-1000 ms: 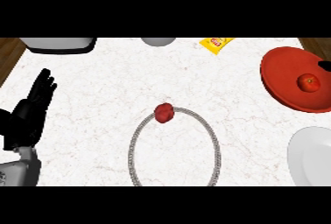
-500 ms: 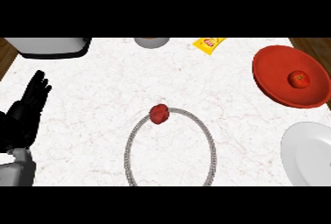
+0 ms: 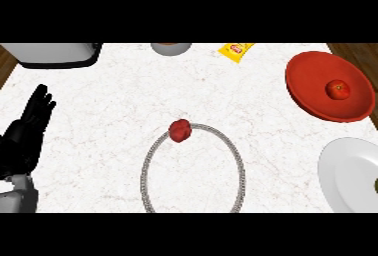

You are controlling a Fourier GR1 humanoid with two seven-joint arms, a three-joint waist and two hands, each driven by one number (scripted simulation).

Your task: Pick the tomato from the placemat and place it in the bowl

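1. Your left hand (image 3: 28, 131) rests at the left edge of the head view, fingers straight and together, pointing up, holding nothing.
2. Your right hand does not show.
3. A lumpy dark red thing sits on the upper left rim of the placemat (image 3: 239, 165), a ring-edged oval in the middle of the white marbled desk (image 3: 118, 95).
4. The bowl (image 3: 314, 82), red, stands at the upper right, well apart from the placemat, with the tomato (image 3: 339, 90) inside it.
5. A white plate (image 3: 347, 175) lies at the right edge, below the bowl.
6. Along the top edge you see a grey appliance (image 3: 52, 54), a grey cup (image 3: 171, 48) and a yellow packet (image 3: 235, 51).
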